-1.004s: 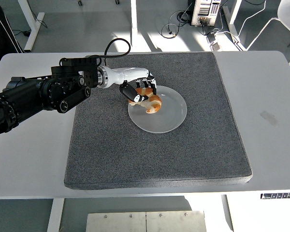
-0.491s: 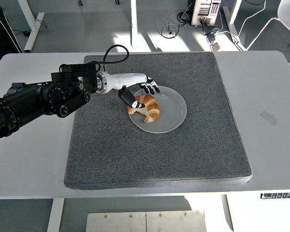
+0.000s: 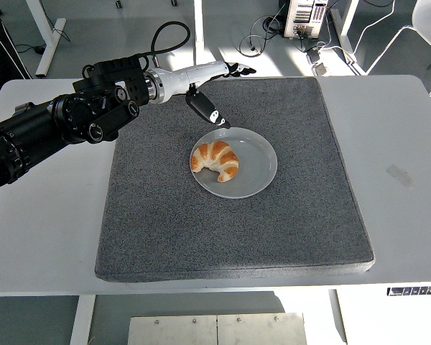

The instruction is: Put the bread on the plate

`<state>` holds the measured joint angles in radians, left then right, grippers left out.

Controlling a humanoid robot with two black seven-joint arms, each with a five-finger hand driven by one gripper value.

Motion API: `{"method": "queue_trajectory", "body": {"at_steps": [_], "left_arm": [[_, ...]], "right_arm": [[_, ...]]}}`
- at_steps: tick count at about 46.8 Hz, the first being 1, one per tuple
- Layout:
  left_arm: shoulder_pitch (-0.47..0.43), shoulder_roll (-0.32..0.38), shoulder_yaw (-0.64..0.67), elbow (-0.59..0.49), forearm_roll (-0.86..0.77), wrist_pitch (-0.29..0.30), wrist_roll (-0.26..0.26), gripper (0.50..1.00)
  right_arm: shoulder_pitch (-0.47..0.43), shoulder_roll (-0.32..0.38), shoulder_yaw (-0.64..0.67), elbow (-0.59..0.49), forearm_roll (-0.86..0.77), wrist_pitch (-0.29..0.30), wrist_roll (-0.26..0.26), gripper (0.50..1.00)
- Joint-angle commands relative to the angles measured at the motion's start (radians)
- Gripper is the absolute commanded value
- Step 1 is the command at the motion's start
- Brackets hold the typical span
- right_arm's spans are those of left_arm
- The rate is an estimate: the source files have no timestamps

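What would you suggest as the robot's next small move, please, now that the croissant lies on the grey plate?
Probably draw the left hand back toward the table's left edge. The golden croissant rests on the round grey plate on the dark grey mat; the hand is open above and apart from it, so nothing remains to grasp.

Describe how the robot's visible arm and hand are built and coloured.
The left arm is bulky black segments with round joint housings. A black cable loops above the wrist. The hand's shell is white, and the left hand has slim fingers with black tips. The right arm is out of view.
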<state>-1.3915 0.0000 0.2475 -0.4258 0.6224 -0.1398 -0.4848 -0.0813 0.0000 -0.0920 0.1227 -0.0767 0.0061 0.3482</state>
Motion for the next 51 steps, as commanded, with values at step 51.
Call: {"method": "queue_trajectory", "body": {"at_steps": [51], "left_arm": [[0.104, 0.043, -0.591, 0.137, -0.592, -0.006, 0.264, 0.981]], "right_arm": [[-0.008, 0.000, -0.002, 0.006, 0.001, 0.002, 0.000, 1.000]]}}
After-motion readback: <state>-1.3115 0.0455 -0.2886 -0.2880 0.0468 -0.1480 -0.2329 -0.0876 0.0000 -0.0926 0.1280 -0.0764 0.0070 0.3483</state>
